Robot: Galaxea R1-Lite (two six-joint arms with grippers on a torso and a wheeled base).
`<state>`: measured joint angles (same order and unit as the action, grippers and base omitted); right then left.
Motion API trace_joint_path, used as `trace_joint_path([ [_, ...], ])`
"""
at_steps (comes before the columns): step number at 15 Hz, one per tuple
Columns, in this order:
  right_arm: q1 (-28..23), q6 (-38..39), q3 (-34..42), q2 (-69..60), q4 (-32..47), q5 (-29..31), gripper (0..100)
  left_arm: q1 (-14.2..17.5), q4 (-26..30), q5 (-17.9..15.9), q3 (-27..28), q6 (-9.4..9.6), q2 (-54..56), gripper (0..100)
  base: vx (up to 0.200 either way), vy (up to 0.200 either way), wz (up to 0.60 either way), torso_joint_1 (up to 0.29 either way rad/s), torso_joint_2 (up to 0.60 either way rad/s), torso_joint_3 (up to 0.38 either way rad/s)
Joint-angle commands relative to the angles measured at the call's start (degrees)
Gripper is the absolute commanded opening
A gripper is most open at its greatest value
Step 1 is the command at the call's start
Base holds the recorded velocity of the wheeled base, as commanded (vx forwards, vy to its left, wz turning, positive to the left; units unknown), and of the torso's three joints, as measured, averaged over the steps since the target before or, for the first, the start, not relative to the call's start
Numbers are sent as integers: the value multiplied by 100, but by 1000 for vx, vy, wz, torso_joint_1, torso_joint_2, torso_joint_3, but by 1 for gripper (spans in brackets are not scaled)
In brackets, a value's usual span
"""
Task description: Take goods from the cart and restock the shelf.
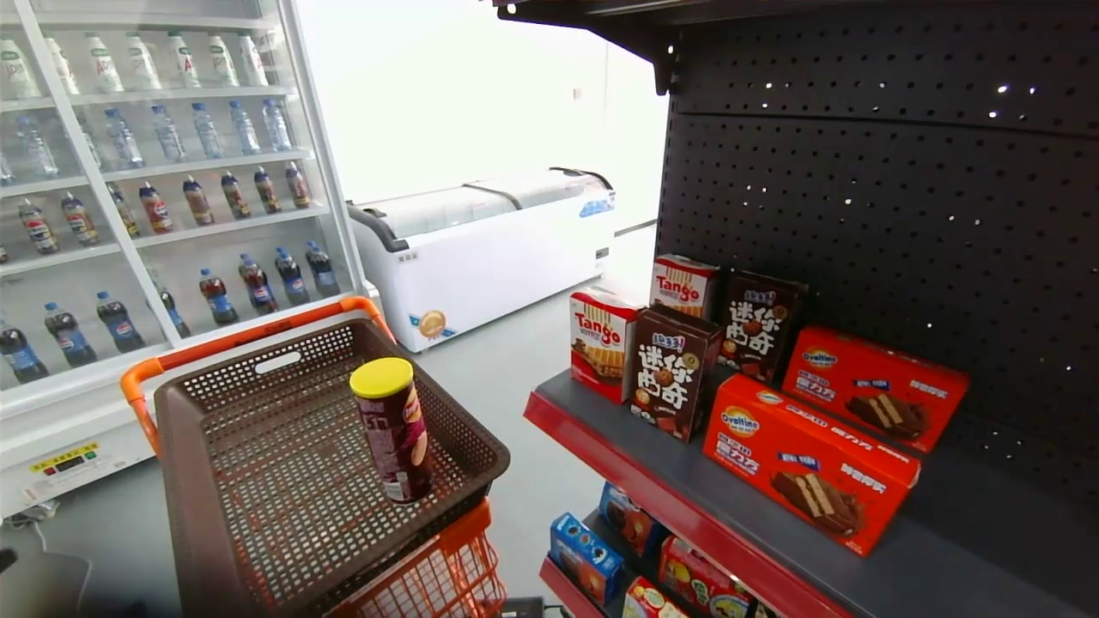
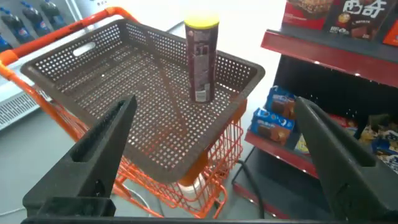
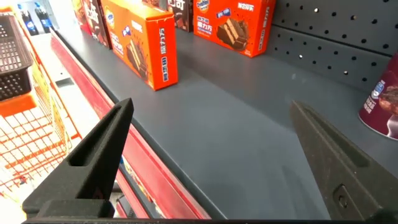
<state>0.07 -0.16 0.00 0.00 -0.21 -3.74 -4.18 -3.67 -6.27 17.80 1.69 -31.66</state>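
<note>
A tall chip can point(image 1: 392, 429) with a yellow lid stands upright in the brown mesh basket point(image 1: 258, 481) on top of the orange cart. In the left wrist view my left gripper point(image 2: 211, 155) hangs open in front of and above the basket point(image 2: 112, 81), well short of the can point(image 2: 201, 59), with nothing between its fingers. My right gripper point(image 3: 211, 162) is open and empty over a bare stretch of the grey shelf board point(image 3: 236, 124). An orange wafer box point(image 3: 144, 43) stands farther along, and a dark red can point(image 3: 382, 102) stands on the board near the pegboard back.
The shelf point(image 1: 927, 558) carries rows of snack boxes point(image 1: 670, 369) and two orange boxes point(image 1: 807, 463) against a black pegboard point(image 1: 859, 189). Biscuit packs point(image 1: 592, 549) fill the lower shelf. A drinks cooler point(image 1: 154, 189) and a chest freezer point(image 1: 489, 240) stand behind the cart.
</note>
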Motion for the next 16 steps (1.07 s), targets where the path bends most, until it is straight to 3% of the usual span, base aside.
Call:
trace_joint_path([
  [1, 1, -2, 0, 0, 3, -4, 100, -56, -1532, 3, 655, 191, -3382, 100, 0, 0, 0, 0, 0, 0],
  [3, 1, -2, 0, 0, 3, -4, 100, 225, -2393, -6, 690, 428, -4199, 100, 0, 0, 0, 0, 0, 0],
  [4, 1, -2, 0, 0, 3, -4, 100, 225, -2393, -6, 690, 428, -4199, 100, 0, 0, 0, 0, 0, 0],
  [5, 1, -2, 0, 0, 3, -4, 100, 445, -3026, -33, 1077, 762, -5078, 100, 0, 0, 0, 0, 0, 0],
  [9, 1, -2, 0, 0, 3, -4, 100, 242, -3298, -252, 1165, 789, -5860, 100, 0, 0, 0, 0, 0, 0],
  [11, 1, -2, 0, 0, 3, -4, 100, -74, -3615, -252, 1121, 745, -6194, 100, 0, 0, 0, 0, 0, 0],
  [16, 1, 7, 0, 0, 3, -4, 100, -153, -4414, -164, 1068, 762, -6889, 100, 0, 0, 0, 0, 0, 0],
])
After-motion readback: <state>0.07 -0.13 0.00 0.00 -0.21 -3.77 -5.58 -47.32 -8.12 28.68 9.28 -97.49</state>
